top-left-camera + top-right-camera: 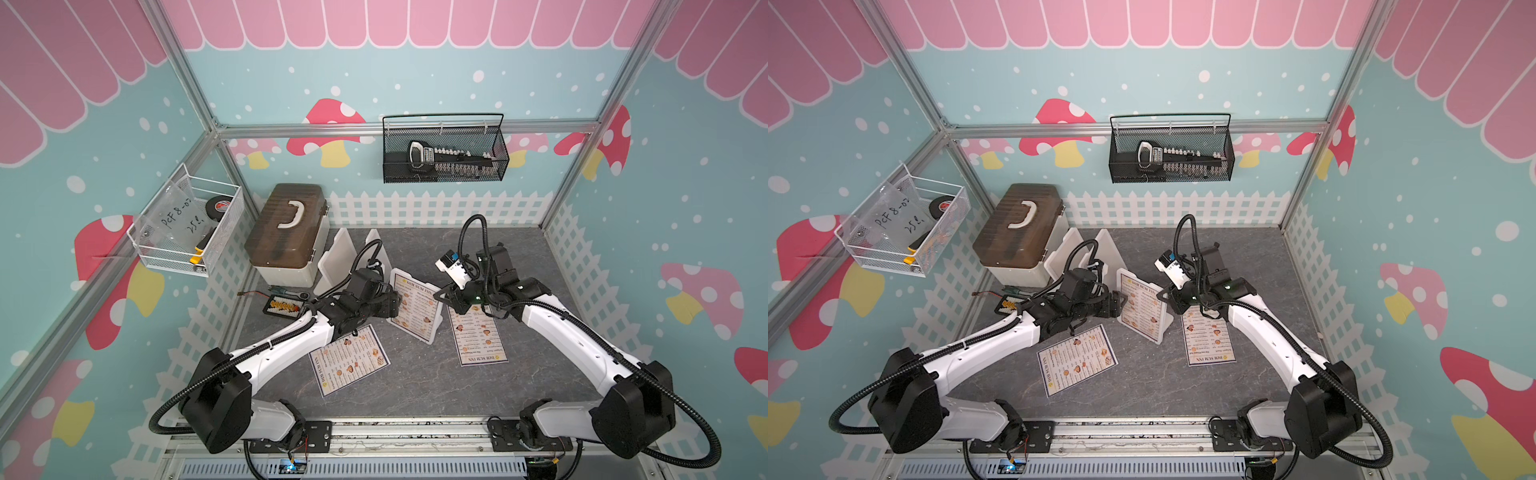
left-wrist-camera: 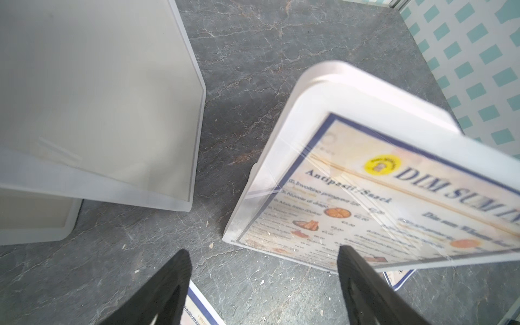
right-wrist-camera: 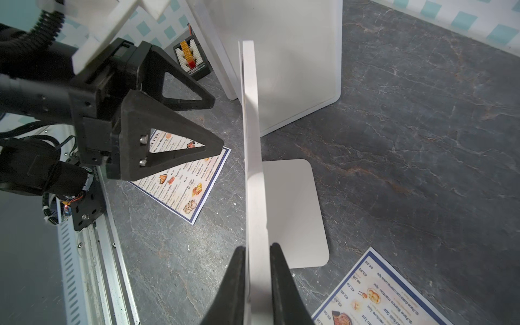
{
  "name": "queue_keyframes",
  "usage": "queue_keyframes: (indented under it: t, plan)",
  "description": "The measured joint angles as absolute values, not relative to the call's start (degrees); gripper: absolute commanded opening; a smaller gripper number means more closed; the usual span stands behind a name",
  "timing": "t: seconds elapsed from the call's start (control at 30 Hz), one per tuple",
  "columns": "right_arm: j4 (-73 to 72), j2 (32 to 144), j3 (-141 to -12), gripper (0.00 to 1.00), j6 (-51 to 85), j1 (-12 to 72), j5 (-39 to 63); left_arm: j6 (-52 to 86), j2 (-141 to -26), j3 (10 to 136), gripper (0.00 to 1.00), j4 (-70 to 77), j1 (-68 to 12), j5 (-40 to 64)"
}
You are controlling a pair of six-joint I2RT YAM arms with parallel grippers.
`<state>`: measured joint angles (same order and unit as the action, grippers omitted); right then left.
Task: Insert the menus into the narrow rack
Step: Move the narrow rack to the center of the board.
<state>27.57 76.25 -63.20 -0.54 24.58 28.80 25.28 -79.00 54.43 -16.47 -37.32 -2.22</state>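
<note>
Nearest the base, two menus lie flat on the grey surface (image 1: pixel 415 386). The left arm hides the far corner of the left-side menu (image 1: pixel 349 359). The right wrist hides the far end of the right-side menu (image 1: pixel 478 338). Both are white laminated sheets with a dark blue border, a "DIM SUM INN" heading, text columns and small orange-brown food photos.

Handling, as a judgement: light, thin and glossy, so probably slippery and floppy. Lying flat, neither offers an edge to pinch. Better to work a corner free, take hold on a short edge, and feed the sheet in edge-first.

Left claw (image 2: pixel 263 250): jaws wide apart and empty, hovering over the surface just in front of the rack's lower corner.

Right claw (image 3: pixel 257 249): closed on the upright edge of the narrow rack (image 3: pixel 254 168), one finger on each side.

The third menu (image 2: pixel 394 202) stands in that rack, seemingly behind a clear front.

Farther back are the spare white racks (image 1: pixel 334 262), then the toolbox (image 1: pixel 286 232).
</note>
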Motion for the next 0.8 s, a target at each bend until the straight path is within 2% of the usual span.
queue_keyframes:
  t: [0.43,0.8]
  plan:
    - [29.02,82.21,-72.53,0.08,2.68,24.62,13.28,25.28,-78.06,53.91,0.81,-16.49,-37.32,-3.05]
    - [29.23,88.23,-77.38,0.07,3.95,17.74,12.29,24.91,-77.01,53.63,0.81,-16.78,-37.32,-3.05]
